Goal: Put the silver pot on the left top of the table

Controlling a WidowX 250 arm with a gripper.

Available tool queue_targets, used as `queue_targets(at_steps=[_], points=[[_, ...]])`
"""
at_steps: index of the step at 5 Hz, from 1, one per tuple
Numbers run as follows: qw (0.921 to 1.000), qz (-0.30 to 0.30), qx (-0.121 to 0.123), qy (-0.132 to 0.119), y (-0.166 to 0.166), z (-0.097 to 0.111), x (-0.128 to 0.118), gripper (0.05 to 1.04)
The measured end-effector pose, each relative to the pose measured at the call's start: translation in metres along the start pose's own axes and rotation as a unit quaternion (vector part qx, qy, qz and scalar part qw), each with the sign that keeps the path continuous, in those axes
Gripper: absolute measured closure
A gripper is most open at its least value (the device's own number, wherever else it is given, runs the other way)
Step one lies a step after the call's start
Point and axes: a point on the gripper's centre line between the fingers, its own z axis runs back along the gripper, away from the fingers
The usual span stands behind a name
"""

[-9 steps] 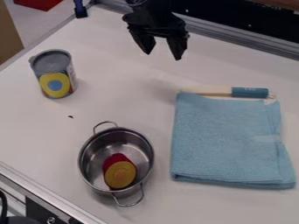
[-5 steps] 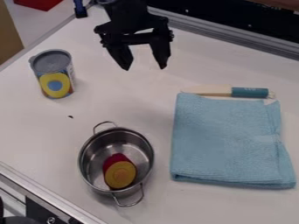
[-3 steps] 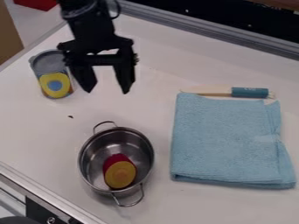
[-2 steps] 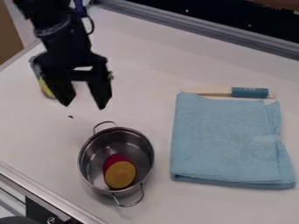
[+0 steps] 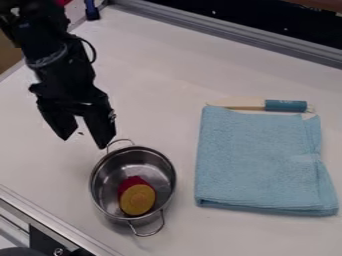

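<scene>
Over the smooth white counter (image 5: 167, 60) we see black tapered fingers (image 5: 100, 128) spread wide near the round silver metal pot (image 5: 145, 160), lower left of centre, its handle-to-handle axis slanting slightly rightward toward the bottom.

Black arm (image 5: 59, 65) aslant from the upper left, hand (image 5: 84, 144) downward, two fingers (image 5: 101, 131) apart

Robotics lab, looks like: black robot arm (image 5: 57, 62) over white tabletop (image 5: 167, 75), metal rail (image 5: 230, 36) along far edge, bolted black plate (image 5: 43, 242) at lower left.
</scene>
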Motion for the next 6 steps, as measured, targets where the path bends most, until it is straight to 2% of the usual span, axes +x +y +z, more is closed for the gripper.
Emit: queue_targets(at_steps=[2, 4, 6], points=[[0.9993, -0.029, 0.024, -0.009, -0.008, -0.018, -0.020, 0.087], [0.9984, -0.030, 0.036, -0.031, -0.013, -0.029, -0.023, 0.087], [0.9982, 0.001, 0.058, -0.017, -0.016, -0.046, -0.018, 0.087]])
